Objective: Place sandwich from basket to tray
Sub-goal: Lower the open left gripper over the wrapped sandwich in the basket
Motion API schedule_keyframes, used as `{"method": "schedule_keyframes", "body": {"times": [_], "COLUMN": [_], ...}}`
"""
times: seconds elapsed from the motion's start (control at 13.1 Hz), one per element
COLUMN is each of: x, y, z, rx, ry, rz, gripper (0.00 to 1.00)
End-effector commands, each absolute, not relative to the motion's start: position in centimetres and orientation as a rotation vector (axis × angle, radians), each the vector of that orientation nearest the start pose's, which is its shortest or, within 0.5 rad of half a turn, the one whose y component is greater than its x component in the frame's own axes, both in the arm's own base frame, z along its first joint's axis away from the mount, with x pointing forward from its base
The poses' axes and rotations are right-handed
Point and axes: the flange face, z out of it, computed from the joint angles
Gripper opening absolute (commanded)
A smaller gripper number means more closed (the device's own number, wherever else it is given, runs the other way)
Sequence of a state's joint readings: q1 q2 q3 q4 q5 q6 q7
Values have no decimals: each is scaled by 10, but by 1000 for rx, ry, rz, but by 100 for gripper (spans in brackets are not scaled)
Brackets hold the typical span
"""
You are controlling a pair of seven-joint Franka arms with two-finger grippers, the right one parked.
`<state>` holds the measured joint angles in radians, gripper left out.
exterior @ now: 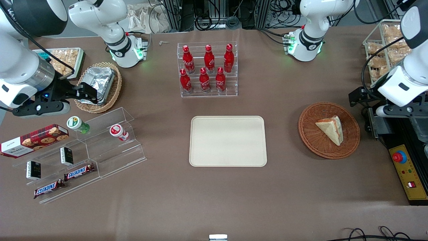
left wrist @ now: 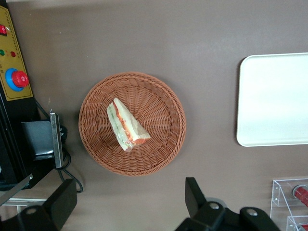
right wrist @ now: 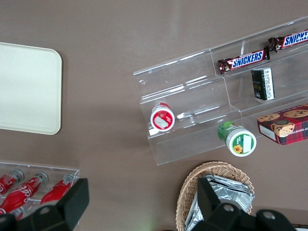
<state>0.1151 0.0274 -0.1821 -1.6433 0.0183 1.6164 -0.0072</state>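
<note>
The sandwich (exterior: 331,129) (left wrist: 126,124), a pale bread wedge with red and green filling, lies in the round reddish-brown wicker basket (exterior: 314,144) (left wrist: 163,139). The cream tray (exterior: 228,141) (left wrist: 272,98) lies flat and bare mid-table, a hand's width from the basket toward the parked arm's end. My gripper (exterior: 362,107) (left wrist: 129,197) hangs high beside the basket's rim, on the side toward the working arm's end of the table. It is open wide, with nothing between its black fingers (left wrist: 195,192).
An acrylic rack of red bottles (exterior: 207,68) stands farther from the front camera than the tray. A black-and-yellow control box with a red button (exterior: 406,170) edges the table next to the basket. Stepped acrylic shelves (exterior: 83,150) and a tan basket with foil (exterior: 98,85) sit toward the parked arm's end.
</note>
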Motion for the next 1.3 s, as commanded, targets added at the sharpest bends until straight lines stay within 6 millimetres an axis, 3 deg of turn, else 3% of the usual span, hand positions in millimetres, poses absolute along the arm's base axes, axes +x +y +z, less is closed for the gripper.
{"method": "schedule_keyframes", "body": {"times": [0.0, 0.15, 0.3, 0.46, 0.69, 0.84, 0.99, 1.22], "x": [572, 571, 567, 558, 538, 528, 514, 508], "y": [-30, -25, -18, -16, -11, -6, -8, -7], "z": [580, 573, 546, 529, 493, 458, 415, 374], "rx": [-3117, -3113, -3095, -3087, -3065, -2994, -2960, -2912], "ry": [108, 70, -100, -136, -338, -658, -813, -985], "rz": [112, 143, 213, 222, 133, 168, 115, 102], "gripper": [100, 100, 100, 100, 100, 100, 100, 100]}}
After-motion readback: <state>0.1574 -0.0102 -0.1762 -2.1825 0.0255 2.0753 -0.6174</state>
